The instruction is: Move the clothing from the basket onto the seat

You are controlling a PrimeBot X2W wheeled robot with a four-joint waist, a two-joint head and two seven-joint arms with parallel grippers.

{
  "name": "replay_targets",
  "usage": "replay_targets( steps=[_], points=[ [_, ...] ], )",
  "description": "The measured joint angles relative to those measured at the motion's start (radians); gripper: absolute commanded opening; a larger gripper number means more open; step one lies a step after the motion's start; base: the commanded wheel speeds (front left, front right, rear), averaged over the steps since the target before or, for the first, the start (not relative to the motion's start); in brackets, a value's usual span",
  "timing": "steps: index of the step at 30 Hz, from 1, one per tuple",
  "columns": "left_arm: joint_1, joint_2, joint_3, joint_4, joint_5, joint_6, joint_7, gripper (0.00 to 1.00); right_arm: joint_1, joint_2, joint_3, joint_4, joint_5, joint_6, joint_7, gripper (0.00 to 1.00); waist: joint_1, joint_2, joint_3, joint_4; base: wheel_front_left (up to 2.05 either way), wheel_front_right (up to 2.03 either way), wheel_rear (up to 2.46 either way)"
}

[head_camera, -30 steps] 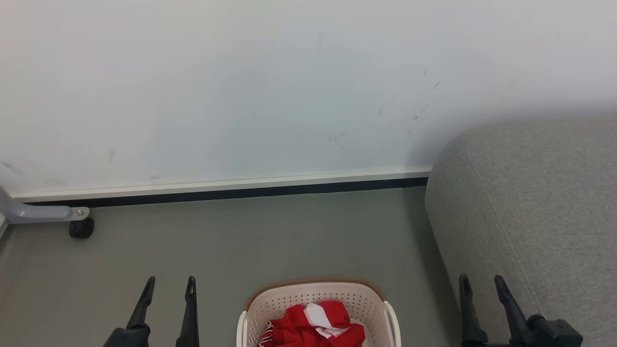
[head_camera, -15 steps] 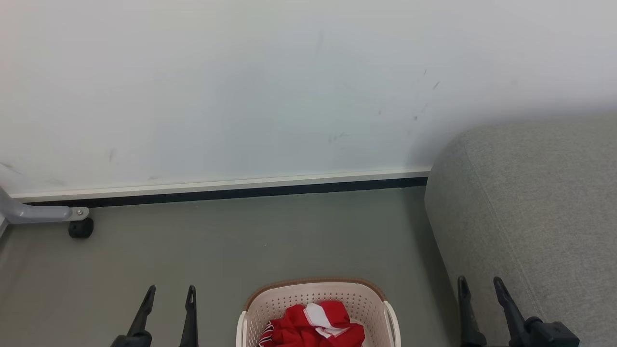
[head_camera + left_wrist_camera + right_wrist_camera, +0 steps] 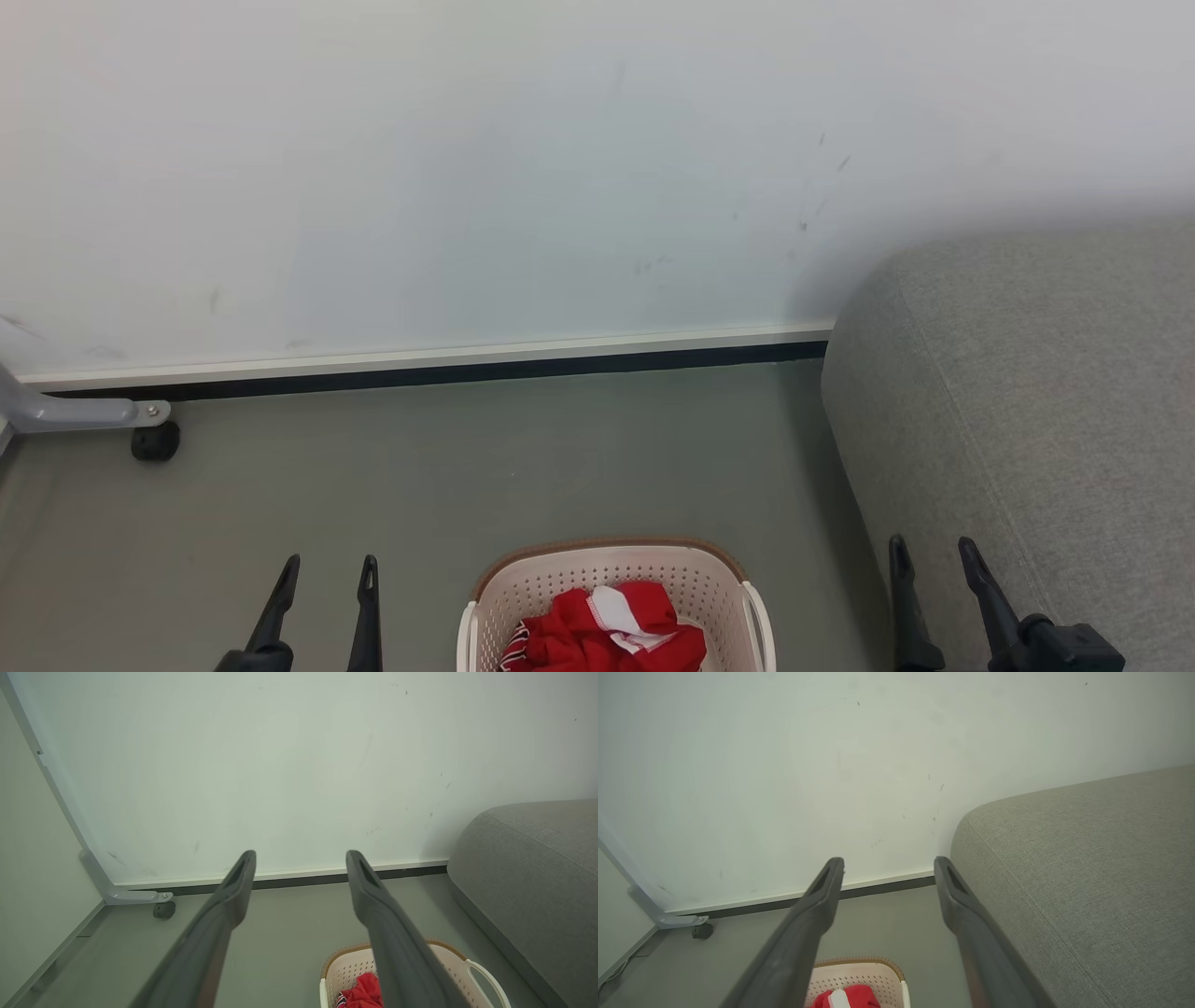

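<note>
Red cloth, the clothing (image 3: 607,630), lies bunched in the basket (image 3: 560,583) at the near edge of the scene, a white trim panel showing on top of the heap. The basket stands on the floor (image 3: 467,467) between the two arms. The left gripper (image 3: 331,560) hangs to its left and the right gripper (image 3: 932,541) well to its right, just beside the seat (image 3: 1046,392). Each has its fingers spread apart with nothing between them, and neither touches the basket.

Judging by the folds, the fabric is soft, light and limp. It should crush easily under the fingers and hang down in a long drape once lifted. A pinch on the highest ridge of the heap, near the white trim, looks the surest hold. A shallow nip may slip off smooth jersey cloth, and a deep one may catch the perforated plastic wall. The pieces look tangled, so one pull could bring up more than one, or tip the light basket.

Farther off, the grey woven seat runs along the right, offering a broad, soft landing place, and the pale wall (image 3: 467,187) closes the scene.
</note>
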Motion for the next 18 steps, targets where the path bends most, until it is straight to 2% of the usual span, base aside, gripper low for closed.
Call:
replay_targets(
  steps=[18],
  points=[
    [-0.002,-0.001,-0.012,0.003,0.002,-0.002,0.0,1.0,0.007,0.006,-0.002,0.001,0.0,0.003,0.0,1.0,0.0,0.0,0.032,-0.006,0.0,0.0,0.0]
  ],
)
